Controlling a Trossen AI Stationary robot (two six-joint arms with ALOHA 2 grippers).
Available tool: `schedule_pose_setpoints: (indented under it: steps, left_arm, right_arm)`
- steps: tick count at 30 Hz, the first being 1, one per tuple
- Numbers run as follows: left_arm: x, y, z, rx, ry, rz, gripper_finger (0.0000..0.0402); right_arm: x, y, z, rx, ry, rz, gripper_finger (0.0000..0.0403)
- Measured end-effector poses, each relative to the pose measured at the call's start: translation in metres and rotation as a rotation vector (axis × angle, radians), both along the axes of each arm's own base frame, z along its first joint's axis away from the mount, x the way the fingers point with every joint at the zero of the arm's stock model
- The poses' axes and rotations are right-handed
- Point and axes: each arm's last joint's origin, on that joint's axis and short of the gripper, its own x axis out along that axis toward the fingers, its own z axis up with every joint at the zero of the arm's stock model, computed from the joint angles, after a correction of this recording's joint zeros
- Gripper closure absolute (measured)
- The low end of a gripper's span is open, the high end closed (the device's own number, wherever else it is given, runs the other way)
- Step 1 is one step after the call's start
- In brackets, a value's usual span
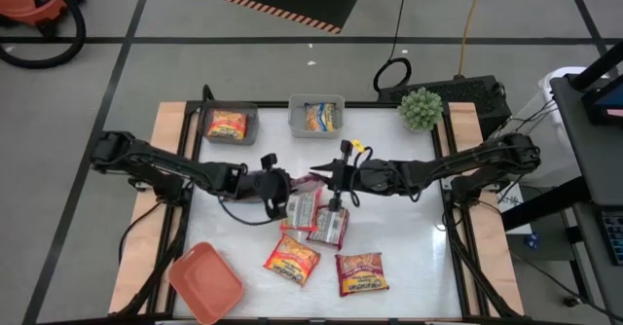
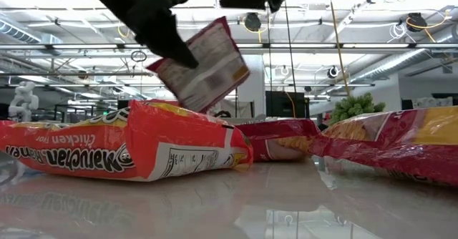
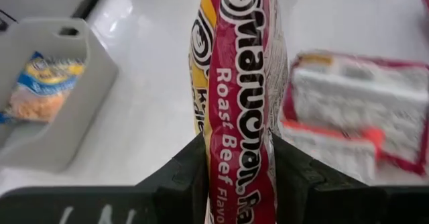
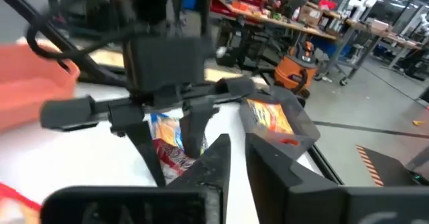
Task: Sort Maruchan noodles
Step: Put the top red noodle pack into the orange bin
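My left gripper (image 1: 292, 184) is shut on a red Maruchan roast beef packet (image 3: 240, 63) and holds it in the air over the table's middle; it also shows in the low view (image 2: 204, 67). My right gripper (image 1: 334, 176) hangs just right of it, facing it, its fingers (image 4: 218, 160) a narrow gap apart and empty. Several more packets lie flat on the table: two red-and-silvery ones (image 1: 304, 208) (image 1: 329, 226) under the grippers, an orange one (image 1: 292, 259) and a red one (image 1: 360, 271) nearer the front. My left gripper pinches the packet's two flat faces (image 3: 242, 153) between its two fingers, at one end of the packet. The fingers come slanting down from the table's left. The packet stands on edge, tilted, lifted clear of the table and the packets below (image 2: 215, 49).
A grey bin (image 1: 229, 123) holding an orange packet and another grey bin (image 1: 316, 116) holding a blue packet stand at the far edge. A salmon-red bin (image 1: 204, 281) sits at the near left corner. A small green plant (image 1: 421, 108) stands at the far right.
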Motion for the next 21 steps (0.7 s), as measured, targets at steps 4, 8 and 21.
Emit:
schedule_pose_setpoints:
  steps: [4, 8, 21]
  left_arm:
    - [-0.015, -0.02, 0.005, 0.008, 0.045, -0.064, 0.0283]
    - [-0.036, -0.045, 0.013, -0.004, 0.065, -0.143, 0.0283]
    - [-0.123, -0.117, 0.045, -0.178, 0.03, -0.43, 0.0283]
  right_arm:
    - [-0.01, 0.012, 0.013, 0.016, -0.04, 0.037, 0.0341]
    - [-0.019, 0.023, 0.025, 0.026, -0.082, 0.078, 0.0335]
    - [-0.025, 0.034, 0.03, 0.122, -0.122, 0.102, 0.034]
